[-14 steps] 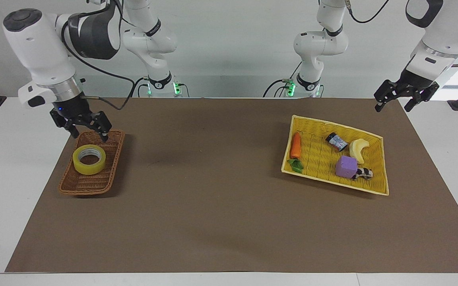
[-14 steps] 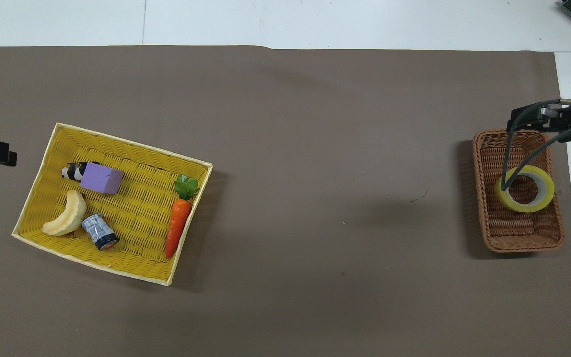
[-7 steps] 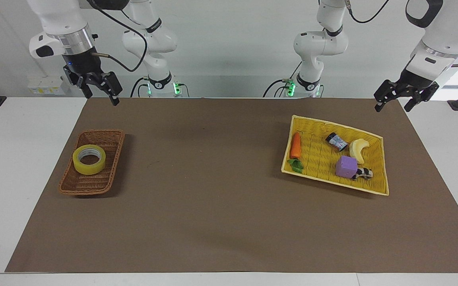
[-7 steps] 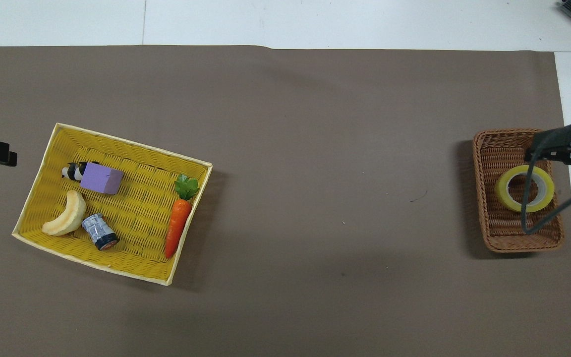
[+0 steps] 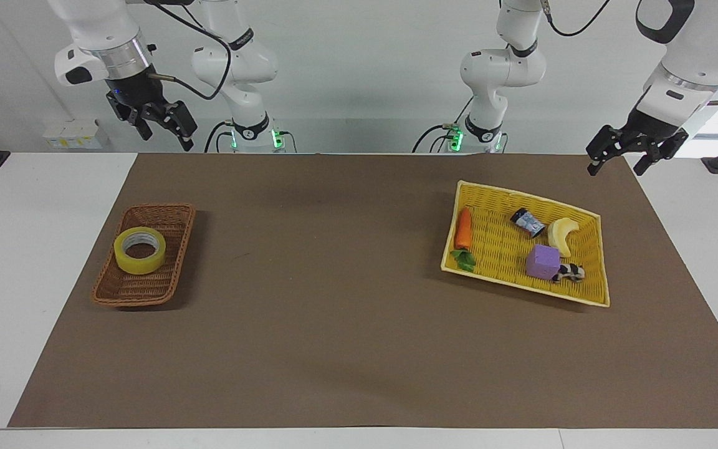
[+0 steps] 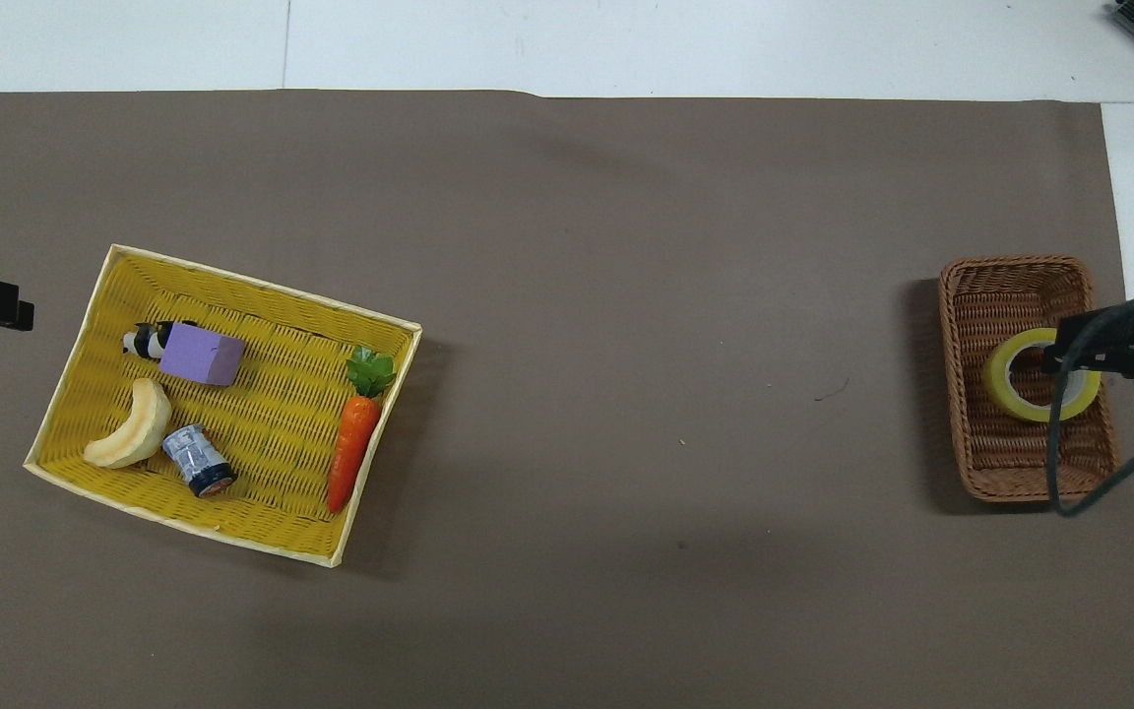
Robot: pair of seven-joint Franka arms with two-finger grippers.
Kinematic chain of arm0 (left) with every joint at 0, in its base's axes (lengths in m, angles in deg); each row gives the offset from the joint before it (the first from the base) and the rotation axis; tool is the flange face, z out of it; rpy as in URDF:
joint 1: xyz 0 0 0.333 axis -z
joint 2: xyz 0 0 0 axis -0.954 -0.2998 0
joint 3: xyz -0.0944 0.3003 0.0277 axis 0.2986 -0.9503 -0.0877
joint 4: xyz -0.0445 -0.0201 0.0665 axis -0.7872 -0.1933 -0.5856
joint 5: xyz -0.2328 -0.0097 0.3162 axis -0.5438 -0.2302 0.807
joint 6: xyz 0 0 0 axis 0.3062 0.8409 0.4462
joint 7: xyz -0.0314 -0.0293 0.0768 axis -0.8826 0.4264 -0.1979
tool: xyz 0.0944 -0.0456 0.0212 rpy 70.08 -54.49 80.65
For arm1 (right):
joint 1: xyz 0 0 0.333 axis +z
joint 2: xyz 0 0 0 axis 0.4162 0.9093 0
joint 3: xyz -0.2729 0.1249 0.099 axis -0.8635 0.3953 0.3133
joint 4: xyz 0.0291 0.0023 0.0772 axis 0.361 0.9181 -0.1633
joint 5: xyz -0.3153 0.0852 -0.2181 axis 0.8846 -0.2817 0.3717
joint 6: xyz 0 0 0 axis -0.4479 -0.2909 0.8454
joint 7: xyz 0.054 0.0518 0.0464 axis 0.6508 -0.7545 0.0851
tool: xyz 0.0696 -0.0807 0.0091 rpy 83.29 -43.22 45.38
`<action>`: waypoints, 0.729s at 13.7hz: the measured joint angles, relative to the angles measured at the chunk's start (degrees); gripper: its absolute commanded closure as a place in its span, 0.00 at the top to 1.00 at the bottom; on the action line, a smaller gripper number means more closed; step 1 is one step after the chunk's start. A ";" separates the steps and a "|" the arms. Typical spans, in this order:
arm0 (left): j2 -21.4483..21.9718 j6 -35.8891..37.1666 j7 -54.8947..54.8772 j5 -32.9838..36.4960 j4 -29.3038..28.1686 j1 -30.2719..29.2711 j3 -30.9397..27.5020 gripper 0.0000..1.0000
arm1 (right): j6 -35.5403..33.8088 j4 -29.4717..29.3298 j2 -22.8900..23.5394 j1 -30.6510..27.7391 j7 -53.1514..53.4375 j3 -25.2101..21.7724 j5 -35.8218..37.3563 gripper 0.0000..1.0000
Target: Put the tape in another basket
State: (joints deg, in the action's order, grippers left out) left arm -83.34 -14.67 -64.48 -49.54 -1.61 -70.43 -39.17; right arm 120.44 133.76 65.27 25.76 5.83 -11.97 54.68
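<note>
the tape (image 5: 139,250), a translucent yellow roll with whitish core, is lying flat in the basket (image 5: 123,292); i'm holding my right gripper (image 5: 164,125) and left gripper (image 5: 622,158) spread apart, both empty

A matt brown paper-like sheet (image 5: 346,324) covers a smooth white table (image 5: 41,206). On it sit a rough brown wicker basket (image 5: 123,290) holding a glossy translucent yellow roll of tape (image 5: 139,250), and a bright yellow woven tray (image 5: 502,246). The robot arms (image 5: 234,56) have smooth, glossy white plastic-looking shells with matt black grippers.
</note>
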 measured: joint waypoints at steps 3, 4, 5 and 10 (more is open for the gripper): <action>0.00 0.00 0.00 0.00 0.00 0.00 0.00 1.00 | -0.01 0.14 -0.02 -0.04 -3.50 -0.17 0.00 1.00; 0.00 0.00 0.00 0.00 0.00 0.00 0.00 1.00 | -0.01 0.34 -0.09 -0.04 -5.62 -0.21 0.01 1.00; 0.00 0.00 0.01 0.00 0.01 0.00 0.00 1.00 | -0.01 0.60 -0.21 -0.05 -7.94 -0.26 0.02 1.00; 0.00 0.00 0.01 0.00 0.02 0.00 0.00 1.00 | 0.03 1.34 -0.69 -0.01 -13.89 -0.33 0.55 1.00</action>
State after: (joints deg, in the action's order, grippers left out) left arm -83.34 -14.67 -64.47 -49.54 -1.59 -70.43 -39.16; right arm 120.46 135.10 64.58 25.74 -8.06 -12.30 55.23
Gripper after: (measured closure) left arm 0.000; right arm 0.000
